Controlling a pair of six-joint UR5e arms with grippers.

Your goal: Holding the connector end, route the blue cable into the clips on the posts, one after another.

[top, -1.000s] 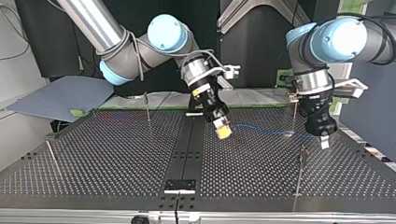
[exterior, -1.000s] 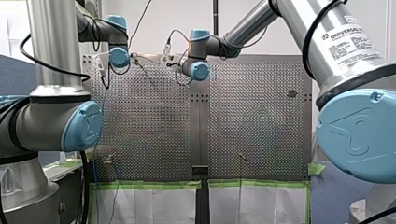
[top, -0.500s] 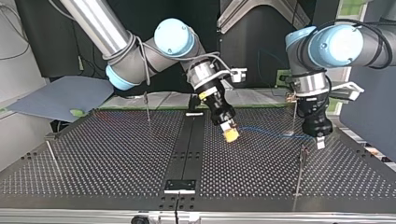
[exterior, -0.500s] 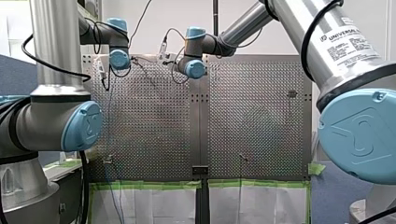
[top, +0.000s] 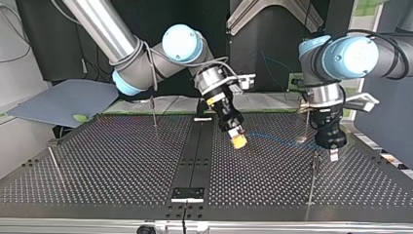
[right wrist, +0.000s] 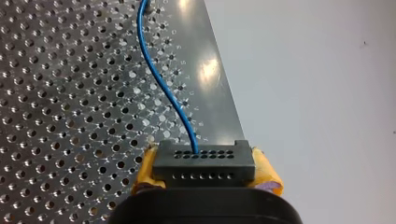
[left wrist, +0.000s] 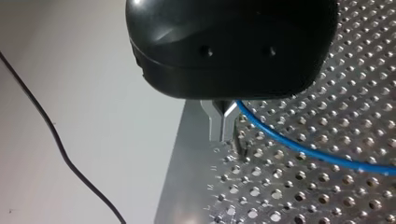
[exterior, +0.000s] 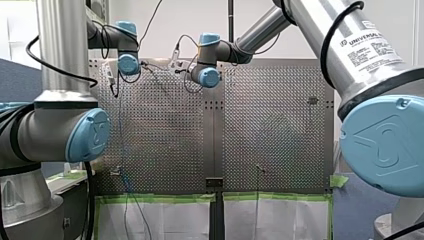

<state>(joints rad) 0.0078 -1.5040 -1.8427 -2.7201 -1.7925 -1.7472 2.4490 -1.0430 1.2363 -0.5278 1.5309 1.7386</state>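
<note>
Top view: table [top: 122, 161] has lots of free room on its left half, only two posts [top: 153, 111] there. At the right, near the table edge, it's tight: a third post [top: 314, 168] stands just beside our left gripper [top: 333, 155]. Our right gripper [top: 238, 140] hangs nr the centre strip [top: 195, 151], yellow pads [right wrist: 267, 171] clenched on the black connector [right wrist: 204, 163]. From there the blue cable [top: 275, 141] runs to the left gripper, whose grip we can't tell.
</note>
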